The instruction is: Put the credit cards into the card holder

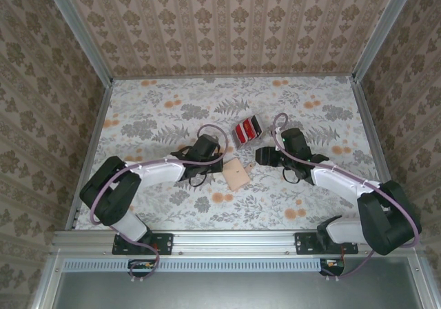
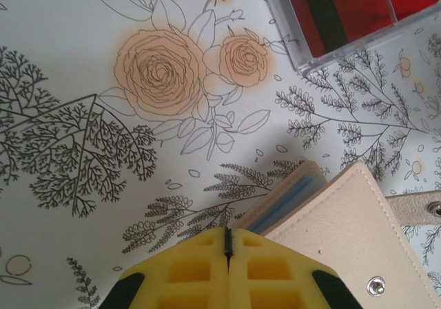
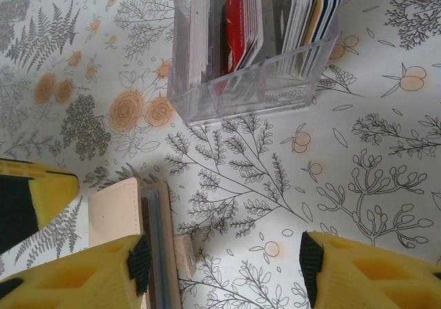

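Card holder lies flat on the floral table, between the arms. Left gripper is at its left edge. Right gripper is near its upper right. Red-and-dark credit cards sit just beyond.

The clear card box runs off the top edge in both wrist views, cropping its credit cards. The card holder is cut by the left wrist view's bottom and right edges; in the right wrist view a finger of the right tool covers its lower end.
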Available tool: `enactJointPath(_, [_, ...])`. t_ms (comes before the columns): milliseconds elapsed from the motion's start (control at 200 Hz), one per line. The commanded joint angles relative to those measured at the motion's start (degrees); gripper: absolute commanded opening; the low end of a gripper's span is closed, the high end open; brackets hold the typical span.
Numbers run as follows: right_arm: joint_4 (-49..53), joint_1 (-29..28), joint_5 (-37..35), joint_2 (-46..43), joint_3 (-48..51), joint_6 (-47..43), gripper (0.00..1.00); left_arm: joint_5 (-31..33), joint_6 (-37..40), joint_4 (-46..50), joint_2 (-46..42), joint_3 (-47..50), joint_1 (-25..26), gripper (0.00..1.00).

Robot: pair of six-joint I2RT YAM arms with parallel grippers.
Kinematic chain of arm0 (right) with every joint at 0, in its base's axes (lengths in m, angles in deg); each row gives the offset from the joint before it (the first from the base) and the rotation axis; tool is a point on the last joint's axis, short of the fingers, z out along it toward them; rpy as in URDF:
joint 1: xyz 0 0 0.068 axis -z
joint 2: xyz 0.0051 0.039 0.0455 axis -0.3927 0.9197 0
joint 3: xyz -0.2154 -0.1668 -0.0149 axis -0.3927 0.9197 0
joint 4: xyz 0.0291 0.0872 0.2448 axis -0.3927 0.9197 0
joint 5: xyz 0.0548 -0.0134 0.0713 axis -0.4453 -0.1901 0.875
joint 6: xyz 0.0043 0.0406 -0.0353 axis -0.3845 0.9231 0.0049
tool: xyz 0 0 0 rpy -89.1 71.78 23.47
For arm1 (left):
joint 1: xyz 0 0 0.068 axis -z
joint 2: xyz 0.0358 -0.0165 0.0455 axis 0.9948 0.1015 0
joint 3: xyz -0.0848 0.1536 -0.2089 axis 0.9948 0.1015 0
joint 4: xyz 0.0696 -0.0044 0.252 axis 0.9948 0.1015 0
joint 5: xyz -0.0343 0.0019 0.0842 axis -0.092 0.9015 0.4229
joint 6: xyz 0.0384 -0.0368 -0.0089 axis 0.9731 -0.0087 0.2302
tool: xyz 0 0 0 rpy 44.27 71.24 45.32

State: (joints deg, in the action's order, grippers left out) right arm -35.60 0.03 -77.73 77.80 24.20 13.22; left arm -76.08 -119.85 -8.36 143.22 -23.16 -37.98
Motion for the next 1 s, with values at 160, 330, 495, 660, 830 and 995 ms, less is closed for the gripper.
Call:
enactJointPath(160, [1.5,-0.5,1.3,0.6,-1.8,-1.3,0.53,4.3,1.9,-1.7,1.6,0.1,2.1,0.01])
enactJointPath(330, [2.3,-1.7,1.8,2.0,-2.9,-1.9,0.43,4.9,2.1,-3.3,2.8,0.6,2.9,0.01])
enactJointPath(495, [7.5,-4.0,0.9,4.7,-6.3,-3.5,0.4,4.3,2.8,-1.8,2.7,-0.6,3.5,0.01])
enactJointPath(660, [11.5,-4.3,0.9,8.6,-8.4,-4.3,0.36,6.0,3.2,0.9,1.2,-0.6,3.8,0.01])
enactJointPath(830, [13.5,-4.3,3.6,12.6,-10.6,-5.4,0.31,5.7,3.1,2.5,2.9,-1.7,3.7,0.01])
enactJointPath(995, [13.1,-4.4,6.0,14.4,-11.2,-5.4,0.3,5.5,2.9,1.0,3.9,-1.4,4.0,0.01])
